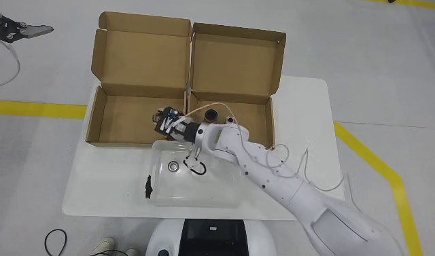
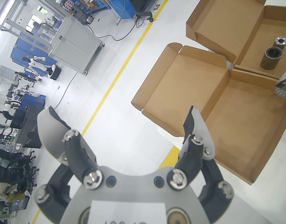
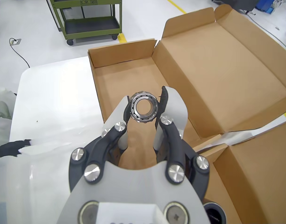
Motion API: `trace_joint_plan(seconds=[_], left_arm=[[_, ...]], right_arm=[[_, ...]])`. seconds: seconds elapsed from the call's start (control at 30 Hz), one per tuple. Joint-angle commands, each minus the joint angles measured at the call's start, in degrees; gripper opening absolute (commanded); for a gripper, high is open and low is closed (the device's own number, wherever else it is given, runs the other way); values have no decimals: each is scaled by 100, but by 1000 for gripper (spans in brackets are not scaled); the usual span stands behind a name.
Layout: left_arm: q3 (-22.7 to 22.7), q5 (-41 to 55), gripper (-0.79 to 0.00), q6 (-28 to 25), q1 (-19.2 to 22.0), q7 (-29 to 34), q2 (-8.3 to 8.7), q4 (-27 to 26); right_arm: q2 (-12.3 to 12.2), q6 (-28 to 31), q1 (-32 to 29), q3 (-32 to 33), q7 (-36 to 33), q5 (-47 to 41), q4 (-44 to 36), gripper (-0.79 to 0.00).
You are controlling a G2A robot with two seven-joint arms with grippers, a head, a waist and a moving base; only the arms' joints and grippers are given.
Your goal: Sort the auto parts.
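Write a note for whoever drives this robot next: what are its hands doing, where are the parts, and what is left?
Right gripper: shut on a bearing, held over the left cardboard box.
Left gripper: open, holding nothing, out beside the table over the floor.
Right cardboard box: a dark sleeve and a smaller shiny sleeve stand in it.
Clear tray: a metal ring lies in it, with a small black piece at its edge.
Done: two sleeves boxed.
Left: release the bearing, probably into the left box, then sort the ring in the tray.
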State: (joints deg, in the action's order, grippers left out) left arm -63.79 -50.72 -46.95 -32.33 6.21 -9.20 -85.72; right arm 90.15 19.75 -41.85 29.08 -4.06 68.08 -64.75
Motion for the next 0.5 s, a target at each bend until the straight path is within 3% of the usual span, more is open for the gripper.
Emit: trace_joint_plan(seconds=[0.0, 0.47], left_arm=[[0, 0, 0, 0, 0, 0, 0, 0], [0, 0, 0, 0, 0, 0, 0, 0]], right_arm=[[138, -67, 123, -113, -120, -92, 219, -785], [983, -257, 734, -561, -576, -507, 1632, -785]])
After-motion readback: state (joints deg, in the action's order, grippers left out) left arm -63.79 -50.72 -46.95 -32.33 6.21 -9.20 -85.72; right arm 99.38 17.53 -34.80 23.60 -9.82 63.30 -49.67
